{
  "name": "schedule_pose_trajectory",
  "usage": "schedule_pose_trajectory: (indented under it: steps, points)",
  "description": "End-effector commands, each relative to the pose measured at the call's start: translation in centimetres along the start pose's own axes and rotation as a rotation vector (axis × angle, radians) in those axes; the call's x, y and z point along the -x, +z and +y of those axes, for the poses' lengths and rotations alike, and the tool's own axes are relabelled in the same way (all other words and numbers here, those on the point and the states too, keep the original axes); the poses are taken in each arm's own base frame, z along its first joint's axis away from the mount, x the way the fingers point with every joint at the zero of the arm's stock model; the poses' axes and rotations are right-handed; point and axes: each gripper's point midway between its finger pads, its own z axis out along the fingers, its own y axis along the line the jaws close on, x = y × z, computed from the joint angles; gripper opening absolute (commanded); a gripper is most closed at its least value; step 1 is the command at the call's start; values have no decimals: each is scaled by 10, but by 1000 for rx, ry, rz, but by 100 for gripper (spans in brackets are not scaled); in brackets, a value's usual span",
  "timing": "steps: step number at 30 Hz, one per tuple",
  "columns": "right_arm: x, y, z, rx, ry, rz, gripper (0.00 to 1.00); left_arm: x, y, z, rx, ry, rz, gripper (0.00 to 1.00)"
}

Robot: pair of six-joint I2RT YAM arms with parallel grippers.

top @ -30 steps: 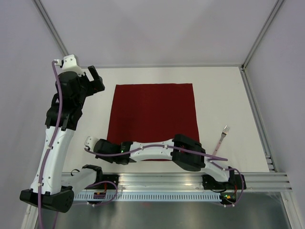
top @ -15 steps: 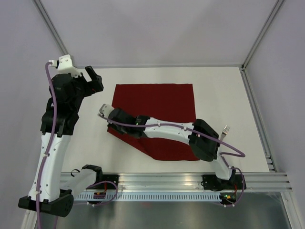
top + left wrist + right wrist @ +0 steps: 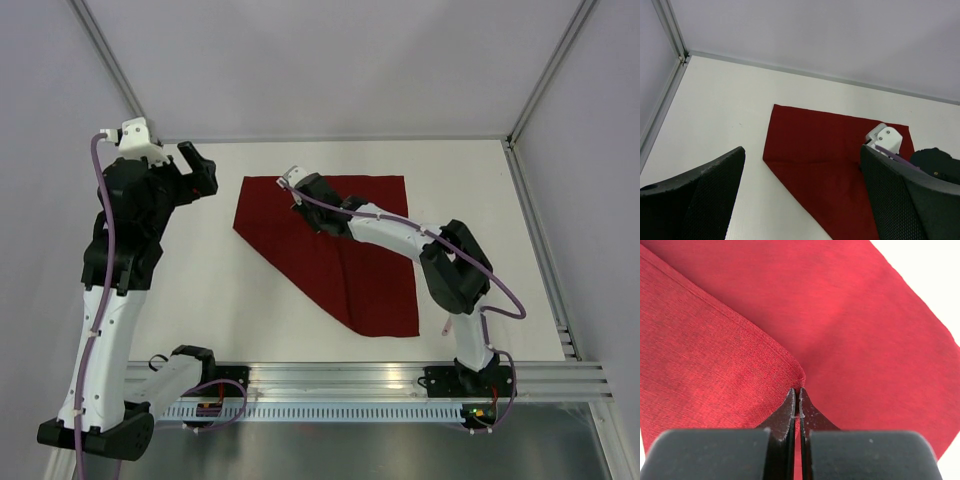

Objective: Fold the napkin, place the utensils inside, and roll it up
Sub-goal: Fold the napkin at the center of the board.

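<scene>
The dark red napkin (image 3: pixel 375 270) lies folded along a slanting line from its left side to its near edge. My right gripper (image 3: pixel 297 186) is shut on a pinched corner of it, over the cloth's far-left part. In the right wrist view the jaws (image 3: pixel 799 390) clamp a fold of the napkin (image 3: pixel 865 330). My left gripper (image 3: pixel 197 165) hangs open and empty, raised to the left of the cloth; in its own view the napkin (image 3: pixel 810 130) lies below between its fingers (image 3: pixel 801 150). The utensils are almost hidden under the right arm's elbow; only a handle end (image 3: pixel 447 325) peeks out.
The right arm (image 3: pixel 400 232) stretches across the napkin from the near right to the far left. A metal rail (image 3: pixel 400 380) runs along the near edge of the white table (image 3: pixel 480 200). Walls close the far side and both sides.
My right gripper has carried the napkin's near-left corner up and away to the far-left part, turning the cloth over into a diagonal fold. The left arm has barely moved.
</scene>
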Motion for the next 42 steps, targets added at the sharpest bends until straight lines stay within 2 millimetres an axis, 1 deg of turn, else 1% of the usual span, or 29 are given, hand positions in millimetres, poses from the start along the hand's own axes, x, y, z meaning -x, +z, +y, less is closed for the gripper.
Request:
schedule_pose_trajectory:
  steps: [1,3,4,7,10,13,16,18,19,21,22,25,28,30,31,33,34,42]
  points:
    - [13,-12,-37,-55,25,-43,1,1,-1,-6,-38,-19,-10,100]
    - [7,-8,-48,-70,35,-32,0,-1,-1,-6,-41,-18,-6,100]
    - [4,-5,-60,-88,44,-28,0,-1,0,-7,-42,-18,-6,100]
    - [-3,0,-75,-114,56,-17,1,-3,1,-7,-44,-19,-2,100]
    - [-12,7,-103,-151,89,-4,0,-5,3,-7,-42,-19,-1,100]
    - [-16,11,-118,-174,102,0,1,-6,3,-7,-44,-19,-1,100]
    - [-24,16,-138,-205,124,12,0,-7,4,-6,-43,-18,4,100]
    - [-27,18,-145,-215,129,16,0,-7,4,-6,-43,-19,2,100]
    - [-30,20,-153,-228,140,19,1,-8,5,-6,-41,-19,3,100]
    - [-31,22,-162,-241,152,14,0,-8,5,-6,-41,-19,3,100]
    - [-35,24,-169,-248,162,20,1,-9,7,-6,-39,-18,9,100]
    - [-37,26,-185,-271,185,21,0,-11,8,-6,-39,-20,12,100]
    - [-40,28,-199,-290,198,20,0,-13,9,-6,-38,-21,19,100]
    - [-40,29,-205,-300,203,18,1,-14,11,-6,-38,-22,20,100]
    - [-41,29,-212,-311,210,17,1,-16,11,-5,-37,-22,23,100]
    - [-41,30,-216,-319,216,13,0,-17,13,-5,-36,-23,26,100]
    - [-41,29,-223,-329,223,10,0,-17,13,-5,-34,-23,27,100]
    - [-43,34,-244,-365,234,12,0,-20,17,-5,-31,-24,34,100]
